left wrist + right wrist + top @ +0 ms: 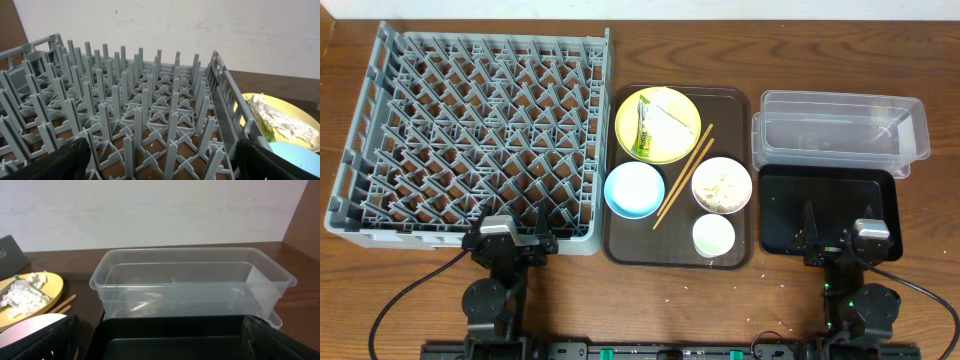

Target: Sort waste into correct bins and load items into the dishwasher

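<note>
My left fingers (65,162) are spread wide apart and hold nothing. They hang over the near edge of the big grey dish rack (480,130), toward its right corner. The rack sits on the left side of the worktop (620,300), and I see only pegs in it.

My right fingers (45,340) are spread wide too, with nothing between them. They hang over the near edge of the shiny black tray (840,200) on the right side. Just behind that tray, on the far side, sits the clear tub (840,125). I see nothing in the tub or in the black tray.

Between the rack and the black tray lies the brown tray (740,100), and all the other things are on it. At its far left is the yellow plate (625,125). The green-yellow wrapper (644,130) and the white napkin (672,120) lie on the plate, side by side. Near the plate, on the left, is the light blue bowl (634,189). The chopsticks (682,178) lie slanted down the middle, between the blue bowl and the white bowl (698,185). The white bowl has the rice (722,186) in it. The small pale cup (713,236) stands just near the white bowl, at the near edge of the brown tray.
</note>
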`<state>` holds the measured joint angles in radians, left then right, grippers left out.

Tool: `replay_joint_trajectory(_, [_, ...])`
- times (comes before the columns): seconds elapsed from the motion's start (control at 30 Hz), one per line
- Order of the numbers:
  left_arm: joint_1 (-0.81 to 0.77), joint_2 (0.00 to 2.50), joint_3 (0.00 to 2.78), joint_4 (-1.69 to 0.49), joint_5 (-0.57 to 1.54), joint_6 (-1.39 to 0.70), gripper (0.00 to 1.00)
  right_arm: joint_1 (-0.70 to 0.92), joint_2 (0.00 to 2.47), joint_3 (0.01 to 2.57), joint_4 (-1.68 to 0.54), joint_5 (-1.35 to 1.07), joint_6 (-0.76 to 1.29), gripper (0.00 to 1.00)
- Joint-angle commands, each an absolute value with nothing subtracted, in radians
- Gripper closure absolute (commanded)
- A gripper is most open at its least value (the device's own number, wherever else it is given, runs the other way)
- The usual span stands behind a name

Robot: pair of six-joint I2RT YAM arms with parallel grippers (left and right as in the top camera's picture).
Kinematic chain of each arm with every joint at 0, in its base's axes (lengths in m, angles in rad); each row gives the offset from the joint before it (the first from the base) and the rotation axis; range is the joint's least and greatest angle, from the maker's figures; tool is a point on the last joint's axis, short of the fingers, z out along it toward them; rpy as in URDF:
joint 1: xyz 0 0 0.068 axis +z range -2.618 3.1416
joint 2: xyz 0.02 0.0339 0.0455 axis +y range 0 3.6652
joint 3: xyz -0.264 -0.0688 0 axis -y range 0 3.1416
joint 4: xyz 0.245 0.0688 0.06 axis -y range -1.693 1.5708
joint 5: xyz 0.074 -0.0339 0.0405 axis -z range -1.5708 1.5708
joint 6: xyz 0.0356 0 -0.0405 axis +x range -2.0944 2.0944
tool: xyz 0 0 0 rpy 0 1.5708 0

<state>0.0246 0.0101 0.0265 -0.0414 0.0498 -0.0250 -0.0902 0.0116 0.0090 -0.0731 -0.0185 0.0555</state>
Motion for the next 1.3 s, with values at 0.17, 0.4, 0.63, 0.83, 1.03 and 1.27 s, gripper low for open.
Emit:
replay_joint_trajectory(0.17, [0.027, 0.004, 0.004, -0.066, 0.041, -0.019, 0.06, -0.098, 0.007, 0.006, -0.075, -0.008, 0.044, 0.01])
replay_joint_trajectory(0.4, [0.027, 0.004, 0.004, -0.066, 0.041, -0.019, 0.06, -0.098, 0.007, 0.006, -0.075, -0.008, 0.043, 0.01])
replay_joint_trajectory(0.63, [0.027, 0.004, 0.004, -0.066, 0.041, -0.019, 0.06, -0.098, 0.007, 0.006, -0.072, -0.005, 0.044, 0.01])
replay_joint_trajectory(0.83, [0.027, 0.004, 0.004, -0.066, 0.041, -0.019, 0.06, -0.098, 0.007, 0.006, -0.072, -0.005, 0.044, 0.01])
replay_joint_trajectory(1.03, [0.027, 0.004, 0.004, -0.066, 0.041, -0.019, 0.06, -0.098, 0.007, 0.006, -0.075, -0.013, 0.066, 0.01])
replay_joint_trajectory(1.27, [0.027, 0.004, 0.004, -0.066, 0.041, -0.019, 0.06, -0.098, 0.007, 0.006, -0.063, -0.033, 0.126, 0.01])
